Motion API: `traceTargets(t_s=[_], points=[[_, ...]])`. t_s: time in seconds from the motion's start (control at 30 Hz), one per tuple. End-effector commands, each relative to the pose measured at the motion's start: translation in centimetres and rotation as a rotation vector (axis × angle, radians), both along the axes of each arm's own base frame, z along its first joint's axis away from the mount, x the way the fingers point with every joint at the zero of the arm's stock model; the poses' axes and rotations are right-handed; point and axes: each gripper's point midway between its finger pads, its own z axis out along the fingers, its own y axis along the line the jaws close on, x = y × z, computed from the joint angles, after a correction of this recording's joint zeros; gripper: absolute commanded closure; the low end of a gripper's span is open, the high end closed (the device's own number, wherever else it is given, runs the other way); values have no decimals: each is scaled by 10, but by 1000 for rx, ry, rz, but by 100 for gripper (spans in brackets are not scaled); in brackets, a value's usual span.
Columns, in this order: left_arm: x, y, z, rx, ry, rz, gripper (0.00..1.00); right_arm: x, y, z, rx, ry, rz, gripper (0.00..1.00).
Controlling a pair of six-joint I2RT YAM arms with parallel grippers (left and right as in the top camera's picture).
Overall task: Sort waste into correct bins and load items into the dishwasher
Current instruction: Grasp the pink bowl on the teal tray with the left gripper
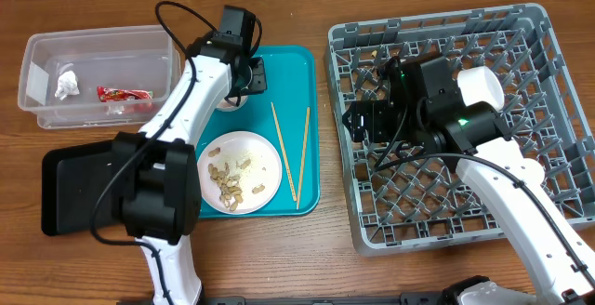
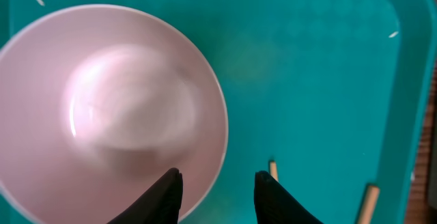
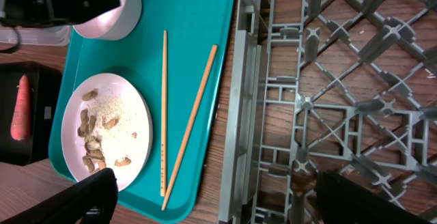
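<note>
A pale-pink bowl (image 2: 109,108) stands at the far end of the teal serving tray (image 1: 302,63). My left gripper (image 2: 218,176) is open, one finger inside the bowl's rim and one outside. A white plate (image 1: 240,172) with tan peanut shells (image 1: 226,182) and two wooden chopsticks (image 1: 290,152) lie on the tray. The clear tub (image 1: 93,45) holds a crumpled whitish scrap (image 1: 65,85) and a red wrapper (image 1: 124,93). A carrot (image 3: 20,108) lies in the black tray (image 1: 74,189). My right gripper (image 3: 217,176) is open and empty above the left edge of the grey dish rack (image 1: 548,170). A white cup (image 1: 479,86) stands in the rack.
The left arm stretches over the black tray and the tray's left side, hiding part of both. The right arm crosses the rack from the front right. Bare wood table shows between the teal tray and the rack (image 1: 323,156).
</note>
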Motion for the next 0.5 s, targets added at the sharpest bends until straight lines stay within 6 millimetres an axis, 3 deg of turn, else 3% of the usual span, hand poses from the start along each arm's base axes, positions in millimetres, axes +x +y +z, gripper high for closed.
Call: traceTargets(t_s=[0.0,0.07,0.2,0.47], points=[[-1,4,-26,27,44,-6,63,1,-1,2,-5,-4,-9,5],[-2,4,-32,30,57,-6,67,0,-2,1,-6,1,-9,5],[-1,-1,-30,0,57,-17,95,-1,-2,1,-8,4,-9,5],[-4,-43,2,-216,87,-99,96,-1,-2,0,-9,6,-9,7]])
